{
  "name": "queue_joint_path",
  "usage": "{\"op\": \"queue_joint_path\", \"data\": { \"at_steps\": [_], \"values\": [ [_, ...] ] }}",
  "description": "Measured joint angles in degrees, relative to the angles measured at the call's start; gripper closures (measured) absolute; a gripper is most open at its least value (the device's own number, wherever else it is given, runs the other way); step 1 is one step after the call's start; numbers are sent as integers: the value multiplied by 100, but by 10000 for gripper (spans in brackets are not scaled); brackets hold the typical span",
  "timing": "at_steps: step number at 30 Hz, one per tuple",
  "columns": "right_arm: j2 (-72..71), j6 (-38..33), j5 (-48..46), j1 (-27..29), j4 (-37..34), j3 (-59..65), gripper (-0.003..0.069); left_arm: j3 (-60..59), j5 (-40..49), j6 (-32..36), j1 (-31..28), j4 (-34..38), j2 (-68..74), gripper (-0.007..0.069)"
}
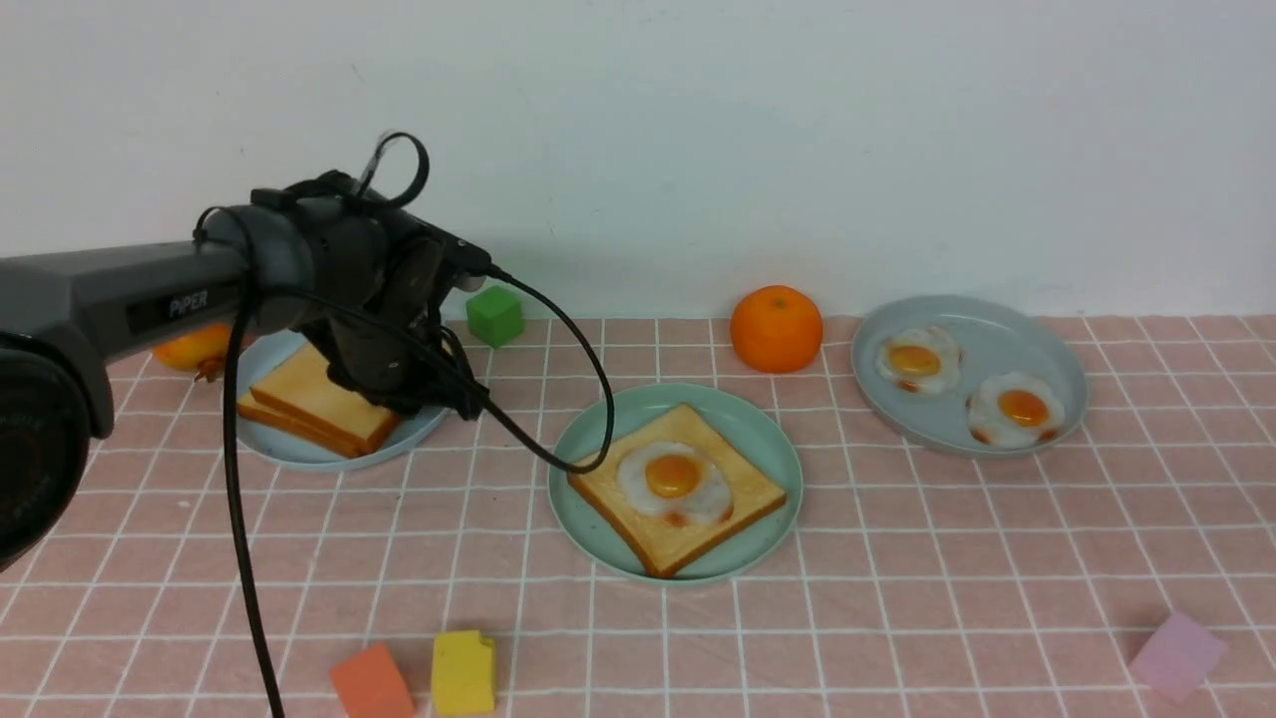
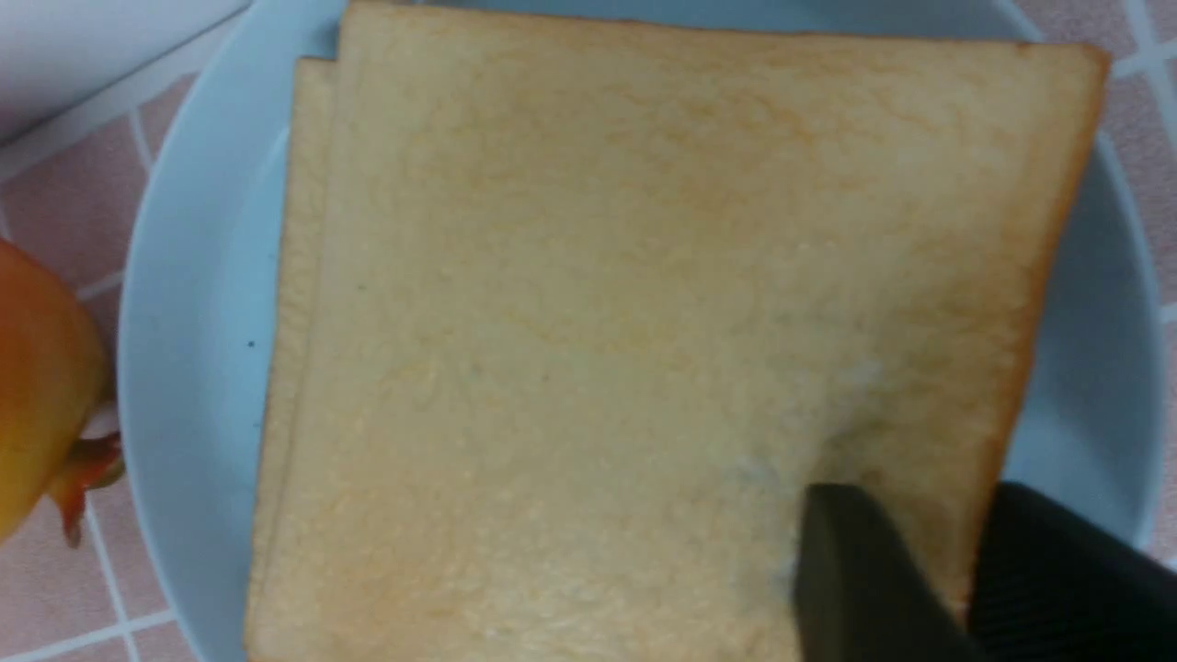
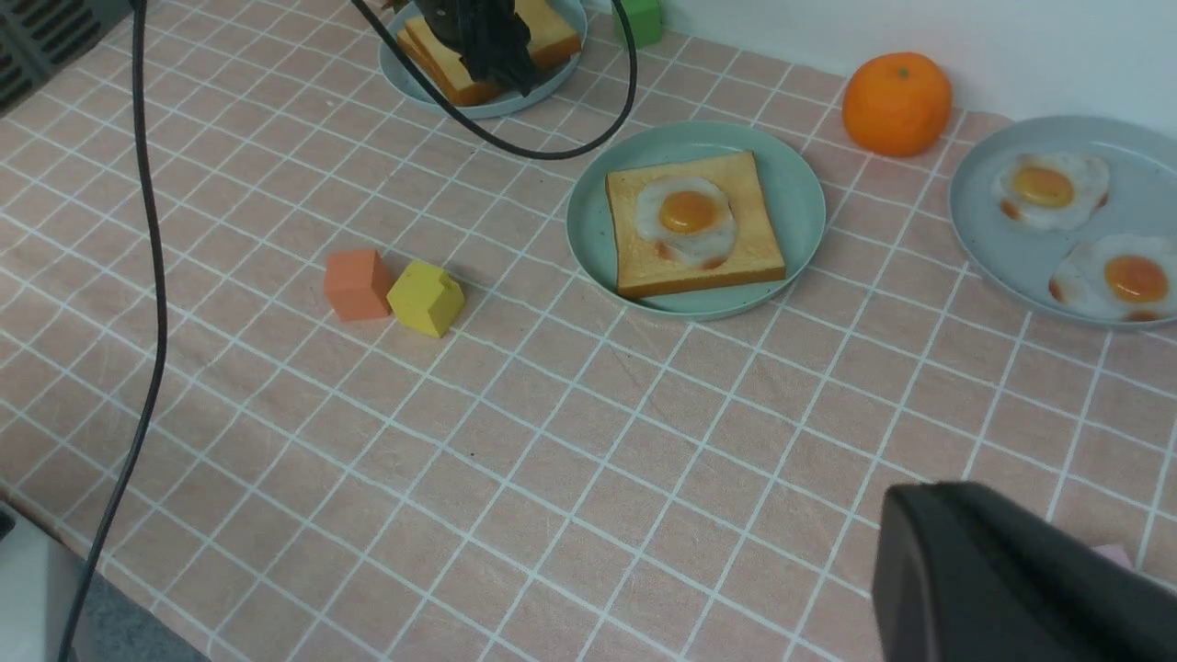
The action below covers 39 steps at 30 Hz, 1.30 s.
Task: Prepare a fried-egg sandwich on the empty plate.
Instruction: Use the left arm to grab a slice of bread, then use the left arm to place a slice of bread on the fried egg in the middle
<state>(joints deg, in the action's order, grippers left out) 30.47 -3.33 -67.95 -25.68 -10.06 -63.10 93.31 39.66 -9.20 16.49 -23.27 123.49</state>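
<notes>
Being pinched at its edge by the left fingers (image 2: 855, 588) is the top toast slice (image 2: 644, 322) — base slice (image 1: 728, 514) and egg (image 1: 674, 479) are lying on the mint-green plate (image 1: 773, 444); right fingers (image 3: 993, 579) are being held pressed together.

Bright, even light with soft, faint shadows; left wrist close-up of the toast slices (image 2: 644, 322) blurry.

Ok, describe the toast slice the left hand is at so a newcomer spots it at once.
On the pink checked cloth, the pale blue plate sits back left, beside the green cube. Two toast slices are stacked on it; this is the upper slice, its edge inside the left hand. Unlike the toast under the fried egg on the mint-green plate, its top is bare.
</notes>
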Motion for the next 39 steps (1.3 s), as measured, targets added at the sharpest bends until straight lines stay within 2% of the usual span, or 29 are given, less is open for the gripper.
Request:
{"op": "queue_joint_path", "data": {
  "at_steps": [3, 5, 13, 21, 28, 29, 32, 36, 39],
  "values": [
    [0, 0, 0, 0, 0, 0, 652, 19, 5, 0, 0, 5, 0, 594],
    [0, 0, 0, 0, 0, 0, 652, 19, 16, 0, 0, 5, 0, 622],
    [0, 0, 0, 0, 0, 0, 649, 98, 248, 0, 0, 27, -266, 622],
    [0, 5, -43, 0, 60, 0, 648, 216, 514, 13, 122, 271, -1312, 622],
    [0, 5, -336, 0, 237, 0, 648, 221, 917, 659, 1219, 1020, -1446, 622],
    [0, 5, -424, 0, 260, 0, 648, 221, 912, 920, 1649, 1159, -1345, 622],
    [0, 5, -484, 0, 348, 0, 649, 221, 858, 1320, 2194, 1265, -1114, 622],
    [0, 5, -484, 0, 454, 0, 654, 221, 679, 1425, 2537, 1170, -842, 622],
    [0, 5, -484, 0, 492, 0, 654, 221, 561, 1425, 2577, 1101, -722, 622]
  ]
}}
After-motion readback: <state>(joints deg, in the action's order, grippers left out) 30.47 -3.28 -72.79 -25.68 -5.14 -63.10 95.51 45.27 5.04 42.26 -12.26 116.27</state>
